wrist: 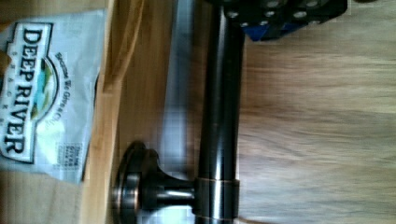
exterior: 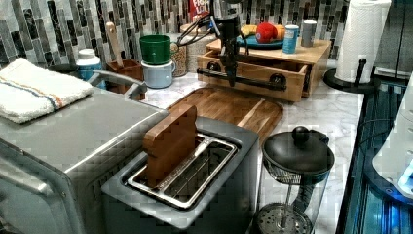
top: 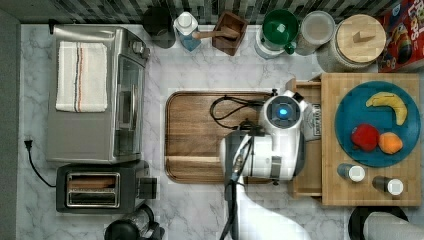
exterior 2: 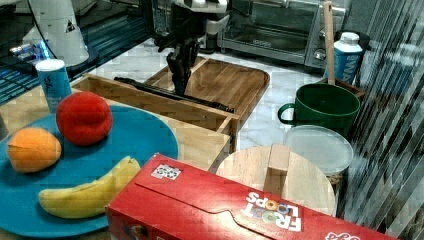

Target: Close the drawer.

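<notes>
Top view: the bamboo drawer (top: 306, 172) stands pulled out from under the bamboo top board (top: 372, 192) towards the walnut tray (top: 195, 135) on the marble tabletop (top: 210, 70), with the arm over it. Left view: the end effector (exterior: 232, 78) hangs at the drawer's dark bar handle (exterior: 253, 82), the drawer front out from the box, though I cannot tell how the fingers are set. Wrist view: the handle runs beside the drawer front, a Deep River snack bag (wrist: 44, 93) lying inside the drawer.
</notes>
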Tool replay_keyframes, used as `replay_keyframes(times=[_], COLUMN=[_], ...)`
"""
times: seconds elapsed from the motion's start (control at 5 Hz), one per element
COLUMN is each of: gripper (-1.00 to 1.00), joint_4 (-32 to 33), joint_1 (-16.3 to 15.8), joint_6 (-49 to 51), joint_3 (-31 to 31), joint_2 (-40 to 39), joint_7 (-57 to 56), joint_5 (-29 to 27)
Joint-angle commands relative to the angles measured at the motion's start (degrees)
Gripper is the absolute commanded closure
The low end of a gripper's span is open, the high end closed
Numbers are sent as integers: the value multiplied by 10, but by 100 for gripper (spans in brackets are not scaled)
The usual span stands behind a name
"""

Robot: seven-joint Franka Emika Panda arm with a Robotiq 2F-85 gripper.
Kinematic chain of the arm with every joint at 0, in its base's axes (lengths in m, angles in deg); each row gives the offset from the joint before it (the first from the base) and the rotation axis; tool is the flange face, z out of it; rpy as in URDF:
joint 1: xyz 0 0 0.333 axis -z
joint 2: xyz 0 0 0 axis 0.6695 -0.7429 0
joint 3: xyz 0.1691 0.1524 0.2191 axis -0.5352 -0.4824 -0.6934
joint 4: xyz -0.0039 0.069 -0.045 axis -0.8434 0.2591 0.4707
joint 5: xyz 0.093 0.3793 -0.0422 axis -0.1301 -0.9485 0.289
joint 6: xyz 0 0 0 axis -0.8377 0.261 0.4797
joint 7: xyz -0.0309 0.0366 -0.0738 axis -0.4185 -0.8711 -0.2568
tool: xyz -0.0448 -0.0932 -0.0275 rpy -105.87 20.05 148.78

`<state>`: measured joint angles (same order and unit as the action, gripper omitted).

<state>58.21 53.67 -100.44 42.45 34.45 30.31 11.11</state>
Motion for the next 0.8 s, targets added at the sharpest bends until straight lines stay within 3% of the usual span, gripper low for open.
replay_keyframes(times=[0.2,0.4,0.8], gripper=[100,100,100], joint_4=[-108,-120,-119], joint_1=[67,83,72], joint_6=[-14,-46,-20], joint_3=[71,70,66], joint_2=[-19,-31,-27], joint_7=[-54,-88,-71], joint_5=[56,72,53])
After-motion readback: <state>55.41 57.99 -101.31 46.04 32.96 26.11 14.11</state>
